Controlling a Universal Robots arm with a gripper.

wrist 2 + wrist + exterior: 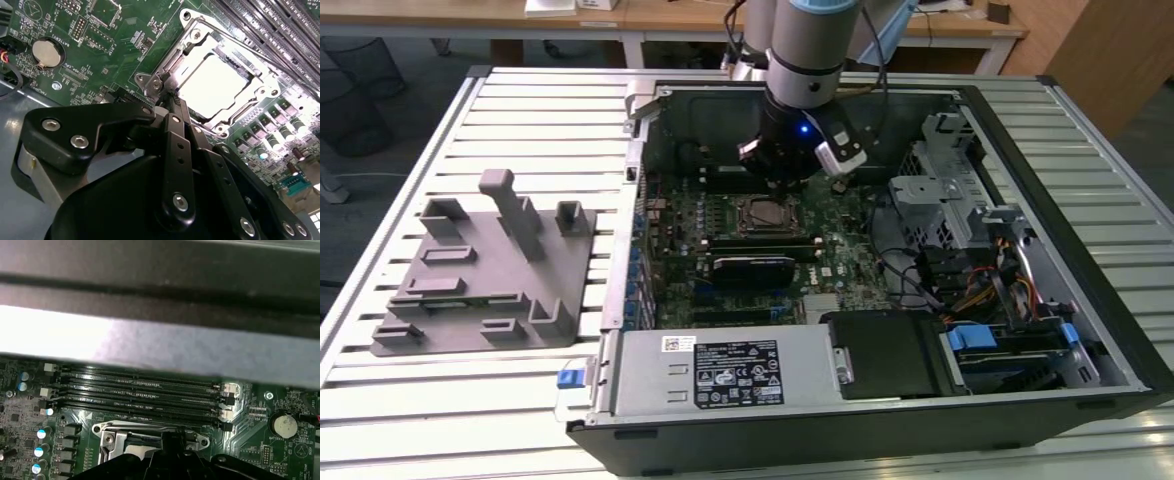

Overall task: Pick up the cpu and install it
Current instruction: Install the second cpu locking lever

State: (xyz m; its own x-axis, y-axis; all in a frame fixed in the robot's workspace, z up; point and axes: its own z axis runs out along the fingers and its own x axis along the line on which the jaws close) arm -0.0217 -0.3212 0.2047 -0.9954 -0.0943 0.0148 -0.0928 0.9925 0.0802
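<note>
Sitting in the motherboard (pixel 761 240) socket (pixel 215 80), the cpu (pixel 212 85) looks placed, the gripper (pixel 172 102) above its edge, fingers together, holding nothing

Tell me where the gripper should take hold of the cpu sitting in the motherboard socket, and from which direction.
Probably from straight above. The cpu lies flat in its socket, pale metal top facing up, with the frame close around its edges, so little of any side looks open to pinch. The gripper hangs beside the socket's corner. Its bare edges look like the only hold.
</note>
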